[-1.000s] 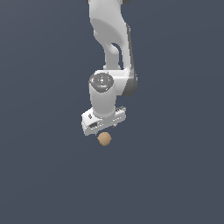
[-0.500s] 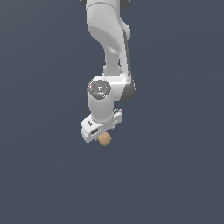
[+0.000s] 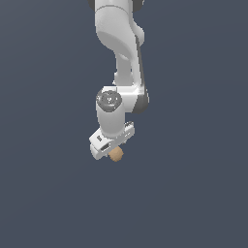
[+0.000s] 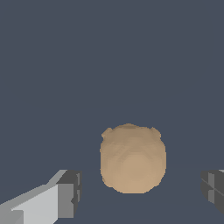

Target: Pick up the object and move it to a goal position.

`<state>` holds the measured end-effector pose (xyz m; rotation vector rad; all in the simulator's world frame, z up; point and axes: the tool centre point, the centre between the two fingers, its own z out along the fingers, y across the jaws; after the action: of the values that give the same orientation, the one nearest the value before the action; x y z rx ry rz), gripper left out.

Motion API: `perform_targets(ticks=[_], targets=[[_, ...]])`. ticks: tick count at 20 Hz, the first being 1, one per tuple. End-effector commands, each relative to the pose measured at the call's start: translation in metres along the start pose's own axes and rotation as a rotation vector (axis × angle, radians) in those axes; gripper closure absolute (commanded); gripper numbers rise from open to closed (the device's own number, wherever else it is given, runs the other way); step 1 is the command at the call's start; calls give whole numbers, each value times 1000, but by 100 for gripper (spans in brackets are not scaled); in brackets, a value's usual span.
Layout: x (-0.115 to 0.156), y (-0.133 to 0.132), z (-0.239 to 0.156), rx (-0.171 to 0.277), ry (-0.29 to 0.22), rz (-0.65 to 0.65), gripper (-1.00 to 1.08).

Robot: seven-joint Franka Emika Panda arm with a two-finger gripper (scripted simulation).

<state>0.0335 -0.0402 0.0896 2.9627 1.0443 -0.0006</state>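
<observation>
The tan-brown ball [image 3: 116, 154] is seen just below the white claw [image 3: 112, 150] in the exterior view, at the end of the white arm [image 3: 118, 58]. In the wrist view the ball [image 4: 133, 159] is flanked by two dark finger pads [image 4: 70, 192], which are spread wide with clear gaps on both sides of the ball; nothing is gripped. Around the ball only a plain dark grey-blue surface [image 3: 48, 193] is shown, with no edge visible and open room on every side.
</observation>
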Motion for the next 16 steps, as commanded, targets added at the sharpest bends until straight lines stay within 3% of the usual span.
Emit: perform_targets(ticks=[1,15,16], targets=[[0,0,3,0,0,0,-92],[0,0,50,0,0,-5,-92],[0,0,50,0,0,-5,108]])
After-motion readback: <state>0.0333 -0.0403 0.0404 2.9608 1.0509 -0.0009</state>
